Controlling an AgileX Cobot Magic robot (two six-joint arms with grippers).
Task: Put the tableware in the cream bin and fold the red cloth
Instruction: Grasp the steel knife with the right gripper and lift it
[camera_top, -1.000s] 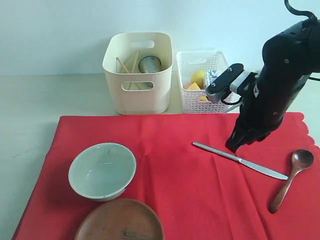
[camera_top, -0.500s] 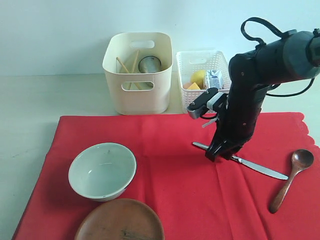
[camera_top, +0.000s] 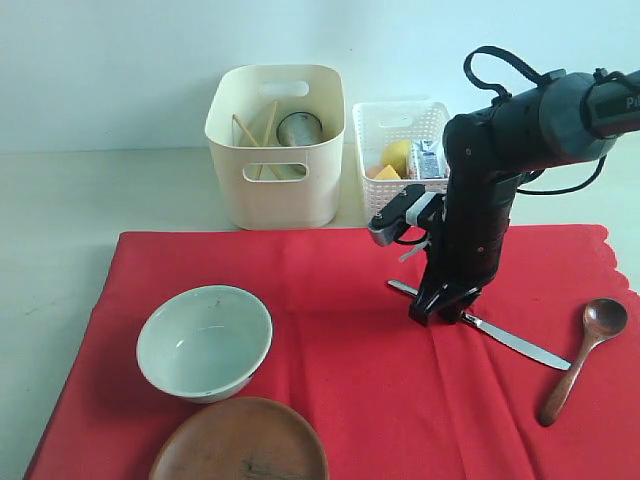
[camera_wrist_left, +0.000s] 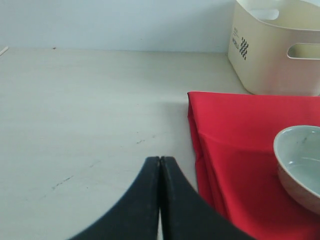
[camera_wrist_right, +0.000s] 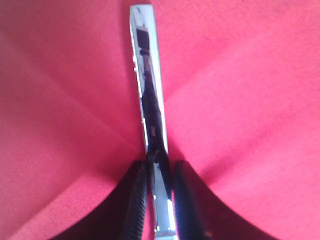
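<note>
My left end effector (camera_wrist_left: 160, 200) hangs over the bare worktop (camera_top: 60, 200) just beside the cloth's (camera_top: 340, 370) left edge, its fingers pressed together on nothing; it is out of harm's way there, though a careless sweep inward could catch the cloth's rumpled border. The bowl (camera_top: 204, 341) and the plate (camera_top: 240, 440) sit on the cloth near its left front, so any tug on the fabric would shift them, and the plate already lies at the front edge. Behind the cloth stands the bin (camera_top: 275, 145), with chopsticks (camera_top: 262, 135) and a cup (camera_top: 300, 128) inside. Right of centre, my right end effector (camera_wrist_right: 159, 175) is down on the cloth and pinched on the knife (camera_wrist_right: 150, 100), one finger on each side of the thin steel. Creases run toward my fingertips, so I may have nipped fabric with it; lifting then would drag the cloth and everything on it. I hold the knife toward its left end, so the long part may droop or swivel, and smooth flat metal could slide out. A swinging tip might strike the basket (camera_top: 400, 160) or the bin's rim, or foul the leaning chopsticks. The spoon (camera_top: 585, 355) lies just beyond the knife's far tip, where a pivot could knock it.
</note>
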